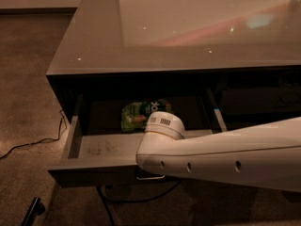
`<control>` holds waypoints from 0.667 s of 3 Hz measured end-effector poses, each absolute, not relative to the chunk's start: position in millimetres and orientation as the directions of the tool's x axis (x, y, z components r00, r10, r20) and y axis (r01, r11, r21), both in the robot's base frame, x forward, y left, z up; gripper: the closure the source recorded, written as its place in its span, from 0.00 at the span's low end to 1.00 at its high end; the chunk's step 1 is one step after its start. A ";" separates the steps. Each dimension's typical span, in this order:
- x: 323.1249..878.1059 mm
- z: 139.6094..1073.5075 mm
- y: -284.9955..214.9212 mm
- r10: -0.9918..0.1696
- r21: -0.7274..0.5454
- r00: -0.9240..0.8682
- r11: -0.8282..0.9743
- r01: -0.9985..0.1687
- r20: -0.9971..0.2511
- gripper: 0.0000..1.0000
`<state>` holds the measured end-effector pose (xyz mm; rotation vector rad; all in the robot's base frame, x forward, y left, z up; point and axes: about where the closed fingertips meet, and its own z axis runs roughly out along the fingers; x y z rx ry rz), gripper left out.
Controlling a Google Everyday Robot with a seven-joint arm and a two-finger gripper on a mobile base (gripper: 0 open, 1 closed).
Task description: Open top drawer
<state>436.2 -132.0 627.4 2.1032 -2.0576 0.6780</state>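
Since the arm point(225, 154) hides the gripper, grip unreadable, it apparently sits at the handle point(150, 177) of the open top drawer point(101, 149).

I get a dim, warm feed: pale glare on the tabletop point(188, 27) upper right, top drawer point(101, 149) back shadowed, gripper hidden under the arm point(225, 154), lower centre.

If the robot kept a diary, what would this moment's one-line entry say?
top drawer: open, slid well out | inside: green bag at back | arm: across drawer front | gripper: hidden beneath arm, out of sight
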 end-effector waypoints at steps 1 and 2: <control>436.4 630.8 -131.9 -0.918 -0.220 -0.026 -0.067 -0.973 0.395 0.88; 436.4 630.8 -131.9 -0.918 -0.220 -0.026 -0.067 -0.973 0.395 0.80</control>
